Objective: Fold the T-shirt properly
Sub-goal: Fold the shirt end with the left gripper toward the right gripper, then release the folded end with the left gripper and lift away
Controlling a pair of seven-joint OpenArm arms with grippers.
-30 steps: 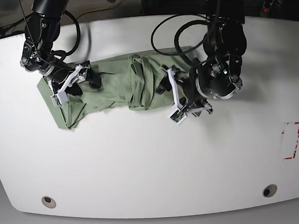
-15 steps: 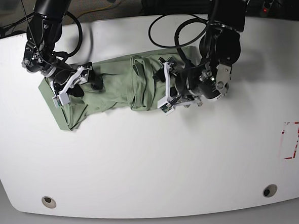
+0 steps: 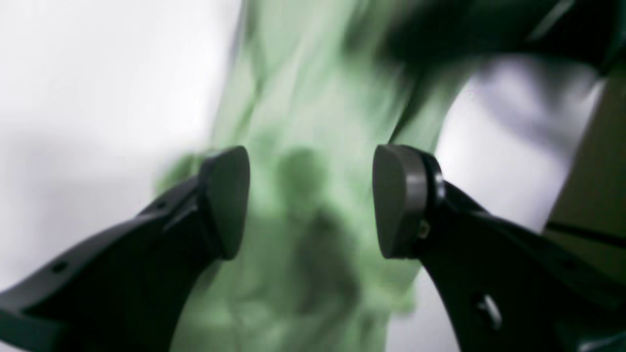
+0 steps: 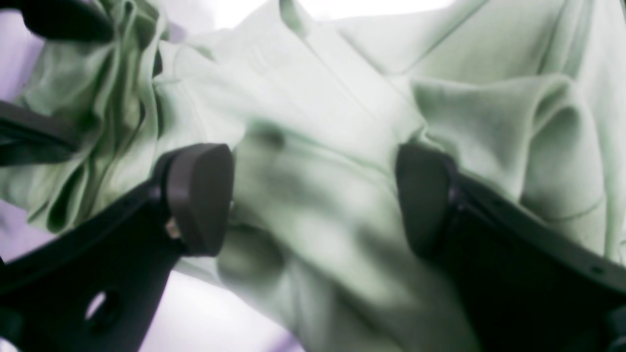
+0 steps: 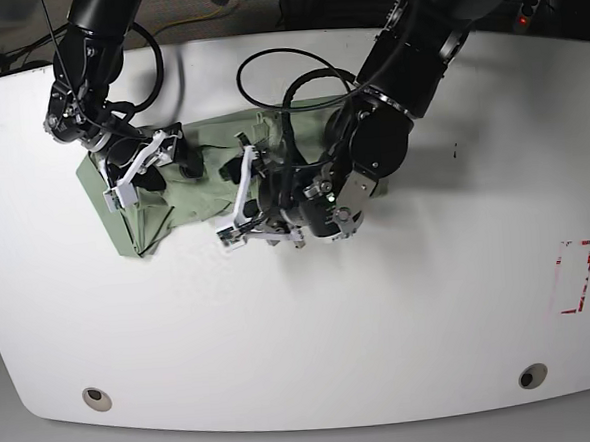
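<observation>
The pale green T-shirt (image 5: 209,158) lies bunched across the back left of the white table (image 5: 302,331). In the base view my right gripper (image 5: 142,170) is over the T-shirt's left end, and my left gripper (image 5: 236,201) is over its middle. That arm covers the T-shirt's right part. In the left wrist view the left gripper (image 3: 310,200) stands open, with blurred green T-shirt (image 3: 293,98) behind the gap. In the right wrist view the right gripper (image 4: 315,195) is open wide just above creased folds of the T-shirt (image 4: 342,98). Neither pinches the cloth.
Black cables (image 5: 266,72) loop over the table's back edge behind the right arm. A red marked rectangle (image 5: 576,276) is on the table at the far right. Two round holes (image 5: 96,397) (image 5: 531,376) sit near the front edge.
My left arm has swung leftward across the shirt, from its right end to its middle. The right arm has hardly moved. Both grippers have kept the same opening.
</observation>
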